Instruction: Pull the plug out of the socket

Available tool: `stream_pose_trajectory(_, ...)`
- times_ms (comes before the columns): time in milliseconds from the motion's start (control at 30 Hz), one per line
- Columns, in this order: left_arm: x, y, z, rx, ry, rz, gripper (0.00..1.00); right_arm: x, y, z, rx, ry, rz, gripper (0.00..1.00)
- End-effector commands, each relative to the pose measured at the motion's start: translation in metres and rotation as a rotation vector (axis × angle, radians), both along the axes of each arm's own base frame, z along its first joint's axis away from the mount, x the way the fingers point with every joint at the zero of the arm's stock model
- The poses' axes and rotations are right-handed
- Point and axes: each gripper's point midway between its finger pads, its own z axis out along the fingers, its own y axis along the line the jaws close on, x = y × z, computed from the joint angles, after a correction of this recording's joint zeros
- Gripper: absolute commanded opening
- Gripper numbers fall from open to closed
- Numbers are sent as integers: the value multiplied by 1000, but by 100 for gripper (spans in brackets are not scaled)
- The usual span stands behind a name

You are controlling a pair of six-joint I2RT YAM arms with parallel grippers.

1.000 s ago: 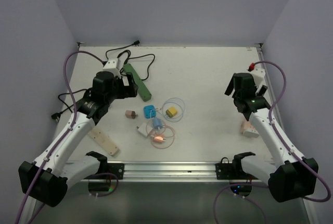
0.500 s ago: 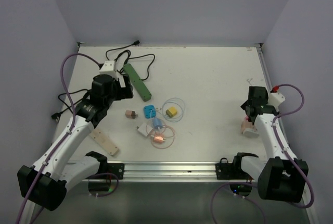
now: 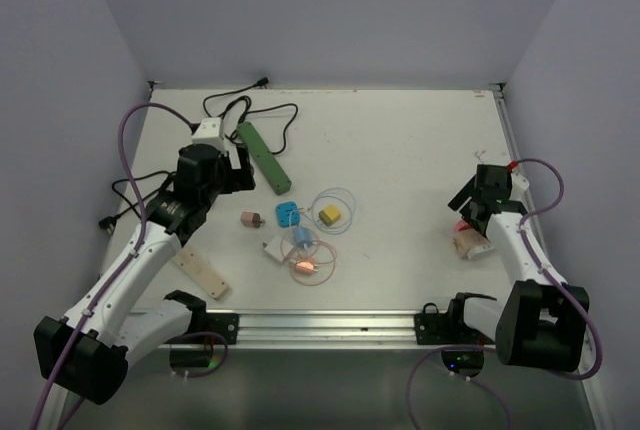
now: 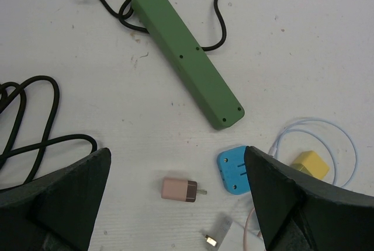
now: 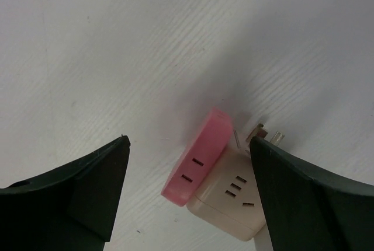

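A pink adapter block [image 5: 201, 160] and a cream socket block [image 5: 229, 203] lie pressed side by side on the white tabletop [image 5: 117, 41], near its right edge. The slotted faces of both are turned up toward the right wrist camera. Metal prongs [image 5: 266, 134] jut out at the blocks' far side; which block they belong to cannot be told.

The right end effector [image 5: 190, 142] hangs directly above the pair, released. Its two dark fingers [image 5: 82, 192] are spread wide on either side of the blocks, and the left one is clear of them. Whether the right finger brushes the cream block cannot be told.

Well apart, across the tabletop, the left end effector [image 4: 175, 157] is also released and grasps nothing, its fingers splayed above a scatter of small items. A green power strip [image 4: 187, 58] runs diagonally ahead of it, with a black cable [image 4: 35, 117] looping at its far end and off to the left. Nearer the fingers lie a small pinkish-brown plug [image 4: 180, 188], a blue adapter [image 4: 234, 172], a yellow adapter [image 4: 310, 163] inside a pale loop of cord [image 4: 345, 140], and a white charger [image 4: 219, 236]. A beige strip [image 3: 200, 270] rests alongside the left arm.
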Motion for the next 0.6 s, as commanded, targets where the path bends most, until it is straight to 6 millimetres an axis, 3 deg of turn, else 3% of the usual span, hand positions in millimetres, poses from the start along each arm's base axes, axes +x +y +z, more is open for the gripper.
stream_pose_trajectory(0, 5, 5, 2, 18, -15, 16, 100, 25, 27, 9, 85, -84, 161, 87)
stream_pose_trajectory(200, 6, 5, -1, 21, -5, 16, 100, 51, 94, 12, 111, -114, 425, 84)
stream_pose_trajectory(333, 7, 5, -4, 25, 1, 19, 99, 63, 158, 16, 144, -127, 612, 83)
stream_pose_trajectory(433, 7, 5, -7, 29, 8, 19, 100, 69, 194, 26, 132, -126, 723, 83)
stream_pose_trajectory(567, 7, 4, -7, 27, 11, 16, 100, 77, 222, 51, 128, -178, 802, 83)
